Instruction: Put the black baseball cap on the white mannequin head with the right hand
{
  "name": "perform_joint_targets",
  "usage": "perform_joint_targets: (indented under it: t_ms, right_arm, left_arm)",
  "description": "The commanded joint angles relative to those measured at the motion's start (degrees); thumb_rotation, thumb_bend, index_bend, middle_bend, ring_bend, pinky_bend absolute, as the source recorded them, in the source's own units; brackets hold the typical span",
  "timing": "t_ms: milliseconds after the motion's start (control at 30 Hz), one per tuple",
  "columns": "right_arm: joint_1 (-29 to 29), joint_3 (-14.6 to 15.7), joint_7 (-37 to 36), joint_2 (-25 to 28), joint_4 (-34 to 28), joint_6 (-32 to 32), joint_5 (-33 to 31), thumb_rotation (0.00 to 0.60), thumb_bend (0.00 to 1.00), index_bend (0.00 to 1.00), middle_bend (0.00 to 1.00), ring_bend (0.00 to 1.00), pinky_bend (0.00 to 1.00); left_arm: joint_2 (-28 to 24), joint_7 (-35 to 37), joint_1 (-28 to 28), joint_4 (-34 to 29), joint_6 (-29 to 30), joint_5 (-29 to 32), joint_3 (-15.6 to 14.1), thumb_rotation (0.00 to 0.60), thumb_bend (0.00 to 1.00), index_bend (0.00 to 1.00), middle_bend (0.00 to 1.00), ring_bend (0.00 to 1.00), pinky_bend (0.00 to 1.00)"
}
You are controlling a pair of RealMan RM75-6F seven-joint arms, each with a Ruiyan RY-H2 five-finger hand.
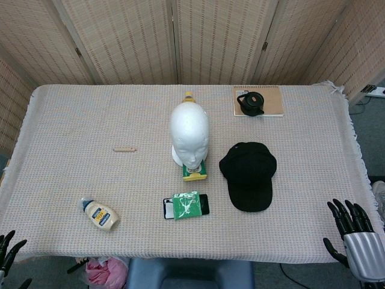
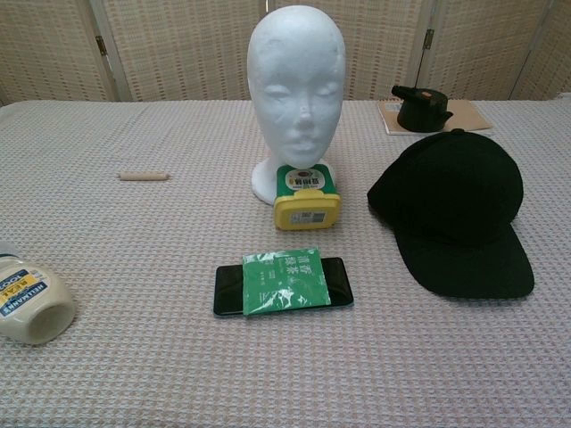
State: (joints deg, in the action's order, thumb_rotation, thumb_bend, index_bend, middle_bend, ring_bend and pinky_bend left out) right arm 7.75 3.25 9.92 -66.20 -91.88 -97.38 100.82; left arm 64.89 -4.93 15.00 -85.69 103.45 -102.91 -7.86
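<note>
The black baseball cap [image 1: 248, 174] [image 2: 455, 209] lies flat on the table, right of centre, brim toward the front edge. The white mannequin head [image 1: 189, 134] [image 2: 296, 89] stands upright at the table's middle, bare, facing the front. My right hand [image 1: 357, 238] hangs off the table's front right corner, fingers spread, holding nothing, well apart from the cap. Only the fingertips of my left hand [image 1: 8, 251] show at the bottom left corner, spread and off the table. Neither hand appears in the chest view.
A yellow container [image 2: 306, 198] lies at the mannequin's base. A phone with a green packet [image 2: 283, 283] sits in front. A mayonnaise bottle [image 1: 100, 214] lies front left, a small wooden stick [image 1: 124, 149] at left, a black object on a brown pad [image 1: 251, 103] at the back.
</note>
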Motion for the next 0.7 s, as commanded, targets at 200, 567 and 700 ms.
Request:
perform_joint_targets:
  t_ms: [200,567,700]
  right_arm:
    - [-0.2,0.6,0.9,-0.4,0.2,1.0,0.6,0.600,0.21,0.02,0.09,0.04,0.11]
    - [-1.6,-1.0,11.5,-14.5,19.0,-4.2,10.7,0.600,0.21,0.09,0.20,0.10,0.12]
    - [-3.1,-1.8,10.5,-19.9,27.1,-6.5,12.8,0.600,0.21,0.14,0.26,0.15,0.16]
  left_arm:
    - [0.2,-0.2,0.2,0.2,0.3,-0.4,-0.2,0.600,0.09,0.19,0.06,0.04,0.14]
    - [-2.3,7.8,-0.1,-0.7,1.5,3.0,1.3,0.600,0.30,0.19,0.06,0.04,0.14]
    - [-3.8,12.6,-0.3,-0.9,1.5,4.8,1.8,0.600,0.32,0.18,0.06,0.04,0.14]
